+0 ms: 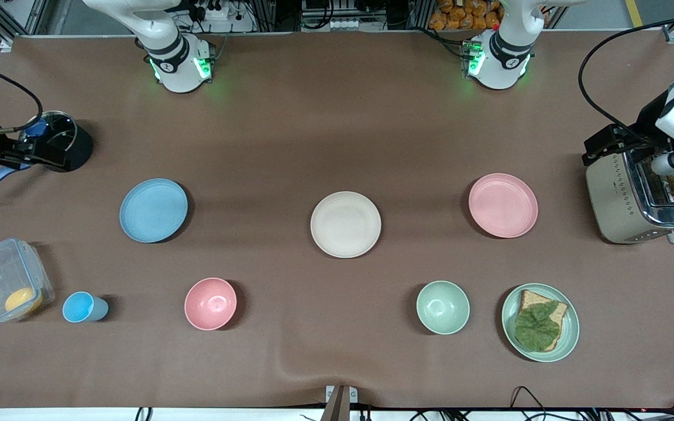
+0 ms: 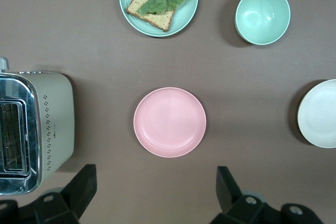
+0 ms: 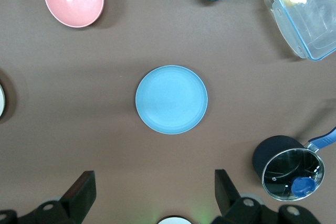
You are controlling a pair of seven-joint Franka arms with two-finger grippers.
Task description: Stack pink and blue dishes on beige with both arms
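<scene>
flat pale pink round plate [image 2: 169,122] toward the left arm's end, light blue one [image 3: 171,99] toward the right arm's, cream-beige plate [image 1: 346,224] between. left gripper [image 2: 156,192] and right gripper [image 3: 155,195] hover above, jaws apart; descend to straddle each rim squarely.

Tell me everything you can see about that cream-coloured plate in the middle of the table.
The beige plate is flat, round and matte cream, with a shallow raised rim, and looks like plastic or similar. It lies upright and empty on the brown table cover, midway between the blue plate and the pink plate, which look equal in size. Nothing touches it or rests on it. The right wrist view catches only its edge.
</scene>
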